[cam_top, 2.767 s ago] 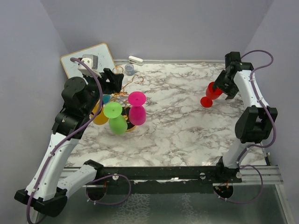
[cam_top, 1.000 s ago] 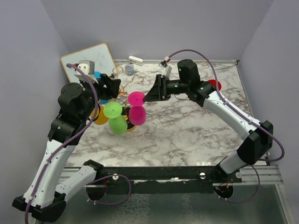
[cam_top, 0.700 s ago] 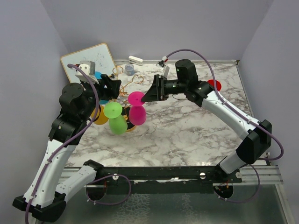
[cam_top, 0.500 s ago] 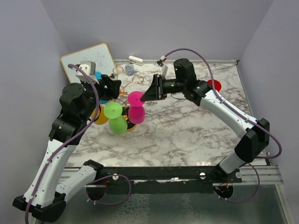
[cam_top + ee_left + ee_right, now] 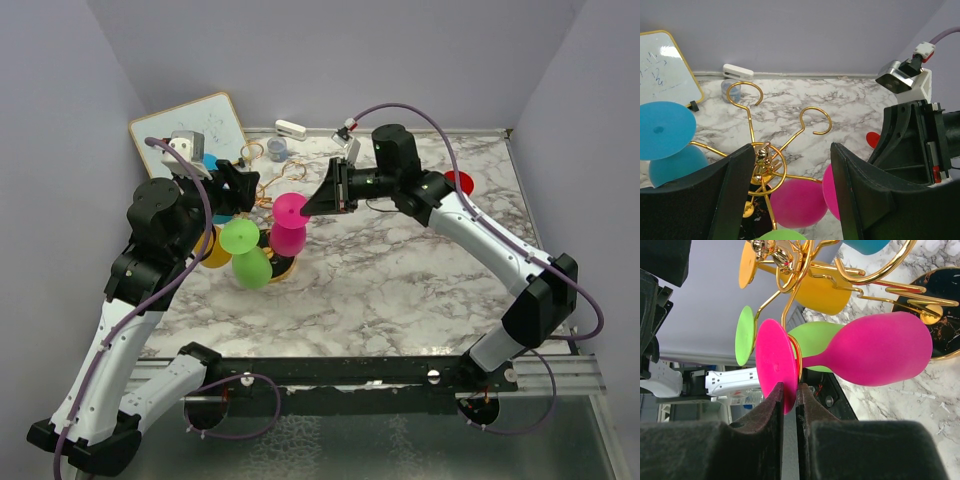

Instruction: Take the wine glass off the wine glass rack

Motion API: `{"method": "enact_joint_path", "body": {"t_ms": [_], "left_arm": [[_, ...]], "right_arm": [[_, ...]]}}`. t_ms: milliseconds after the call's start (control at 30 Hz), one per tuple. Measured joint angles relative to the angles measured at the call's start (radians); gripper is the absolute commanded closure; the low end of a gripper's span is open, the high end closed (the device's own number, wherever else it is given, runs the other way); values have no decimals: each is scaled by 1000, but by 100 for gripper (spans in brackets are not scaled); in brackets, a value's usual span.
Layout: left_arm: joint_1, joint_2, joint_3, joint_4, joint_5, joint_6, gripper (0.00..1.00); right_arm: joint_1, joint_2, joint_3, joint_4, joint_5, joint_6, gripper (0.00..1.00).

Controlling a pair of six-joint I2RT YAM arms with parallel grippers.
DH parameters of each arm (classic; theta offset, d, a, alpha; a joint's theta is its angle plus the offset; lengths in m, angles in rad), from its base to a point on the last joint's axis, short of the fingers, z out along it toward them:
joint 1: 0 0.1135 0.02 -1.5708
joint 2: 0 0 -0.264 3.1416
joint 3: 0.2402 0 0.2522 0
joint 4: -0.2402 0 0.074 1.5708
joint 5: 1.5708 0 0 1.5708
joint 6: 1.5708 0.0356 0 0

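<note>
The wine glass rack point(image 5: 762, 161), gold wire on a round black base point(image 5: 935, 295), stands at the table's left point(image 5: 262, 192). From its arms hang a pink wine glass point(image 5: 288, 228), a green one point(image 5: 246, 250), a yellow one point(image 5: 822, 294) and a blue one point(image 5: 665, 131). My right gripper point(image 5: 789, 388) is shut on the rim of the pink glass's round foot point(image 5: 774, 365), reaching in from the right point(image 5: 310, 207). The pink bowl point(image 5: 880, 351) points away, still on its gold arm. My left gripper point(image 5: 792, 152) is open, straddling the rack's top post without touching it.
A red wine glass point(image 5: 460, 182) lies on the marble at the far right. A whiteboard point(image 5: 190, 125) leans in the back left corner, with a small white object point(image 5: 291, 129) and a small blue cup point(image 5: 277, 149) near the back wall.
My right gripper has moved in from the right and closed on the pink glass's foot; the pink glass has shifted slightly up. The left arm has moved slightly.
</note>
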Motion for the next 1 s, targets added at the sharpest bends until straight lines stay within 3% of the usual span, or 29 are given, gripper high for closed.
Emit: {"method": "enact_joint_path", "body": {"t_ms": [600, 1000], "left_arm": [[0, 0, 0, 0, 0, -6, 36], [0, 0, 0, 0, 1, -18, 36]], "right_arm": [[3, -11, 68, -34, 50, -6, 99], [3, 28, 79, 15, -32, 51, 99]]}}
